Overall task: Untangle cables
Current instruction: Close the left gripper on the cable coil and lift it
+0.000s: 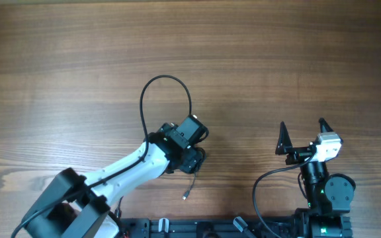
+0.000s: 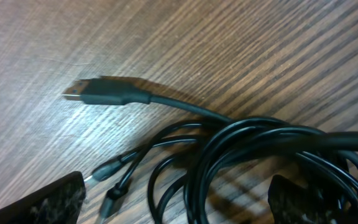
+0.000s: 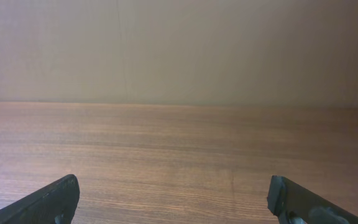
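The cables are thin black cords. In the overhead view the left arm's own cable arches beyond my left wrist, and a loose end with a tiny plug (image 1: 185, 196) lies nearer the front. In the left wrist view the cables (image 2: 253, 149) lie coiled in a bundle, with a USB plug (image 2: 98, 93) and two small plugs (image 2: 107, 183) sticking out to the left. My left gripper (image 2: 179, 208) is open, with a finger on each side of the bundle; it also shows in the overhead view (image 1: 194, 157). My right gripper (image 1: 303, 135) is open and empty, apart from the cables; its wrist view (image 3: 173, 199) shows only bare table and a plain wall behind it.
The wooden table (image 1: 276, 53) stretches across the whole view. A thicker black robot cable (image 1: 260, 188) curves beside the right arm's base. The arm bases stand along the front edge (image 1: 243, 228).
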Robot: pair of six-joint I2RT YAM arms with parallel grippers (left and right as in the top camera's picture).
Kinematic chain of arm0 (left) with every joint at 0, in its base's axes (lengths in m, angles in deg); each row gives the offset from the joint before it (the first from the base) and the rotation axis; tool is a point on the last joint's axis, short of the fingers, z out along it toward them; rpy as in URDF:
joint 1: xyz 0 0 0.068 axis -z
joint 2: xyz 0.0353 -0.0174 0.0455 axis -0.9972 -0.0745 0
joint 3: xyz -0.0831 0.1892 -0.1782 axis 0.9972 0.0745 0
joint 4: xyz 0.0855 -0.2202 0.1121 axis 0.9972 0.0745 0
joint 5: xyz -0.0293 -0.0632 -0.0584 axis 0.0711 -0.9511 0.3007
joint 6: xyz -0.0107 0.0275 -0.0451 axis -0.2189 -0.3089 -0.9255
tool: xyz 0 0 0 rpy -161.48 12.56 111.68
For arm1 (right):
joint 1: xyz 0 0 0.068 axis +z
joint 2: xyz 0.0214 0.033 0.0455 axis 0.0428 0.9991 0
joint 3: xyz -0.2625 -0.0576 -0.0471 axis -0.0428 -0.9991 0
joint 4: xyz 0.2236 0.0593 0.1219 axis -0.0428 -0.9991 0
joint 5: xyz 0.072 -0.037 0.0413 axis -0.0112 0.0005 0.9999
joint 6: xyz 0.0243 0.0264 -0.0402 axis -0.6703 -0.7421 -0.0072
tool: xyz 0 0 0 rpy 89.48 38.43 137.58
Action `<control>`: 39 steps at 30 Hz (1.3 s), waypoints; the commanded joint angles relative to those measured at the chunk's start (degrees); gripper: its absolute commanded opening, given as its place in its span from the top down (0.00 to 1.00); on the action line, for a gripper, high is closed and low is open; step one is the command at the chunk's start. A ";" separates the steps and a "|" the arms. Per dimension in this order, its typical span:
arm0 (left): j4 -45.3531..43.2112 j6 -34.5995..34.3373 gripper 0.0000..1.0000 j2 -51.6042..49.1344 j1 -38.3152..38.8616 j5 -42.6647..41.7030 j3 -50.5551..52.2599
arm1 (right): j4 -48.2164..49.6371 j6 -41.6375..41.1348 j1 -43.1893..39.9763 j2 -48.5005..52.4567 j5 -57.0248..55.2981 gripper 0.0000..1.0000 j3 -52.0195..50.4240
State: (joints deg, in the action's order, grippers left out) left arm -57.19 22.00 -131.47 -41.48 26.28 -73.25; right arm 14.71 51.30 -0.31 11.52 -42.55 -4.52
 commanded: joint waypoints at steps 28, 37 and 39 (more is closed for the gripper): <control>-16.87 -12.68 0.96 4.09 -1.62 19.26 -2.01 | 0.20 0.61 0.35 -0.33 -0.48 0.00 -0.07; -16.55 -23.02 0.96 9.86 -5.81 12.59 -2.01 | 0.20 0.72 0.33 -0.33 -0.48 0.00 -0.07; -16.57 -23.04 0.96 10.86 -5.81 8.83 -2.01 | 0.22 0.57 0.35 -0.33 -0.44 0.00 -0.07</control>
State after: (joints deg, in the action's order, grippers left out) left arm -73.59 0.58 -122.56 -47.07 39.27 -74.71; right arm 14.71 51.33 -0.31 11.52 -42.55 -4.52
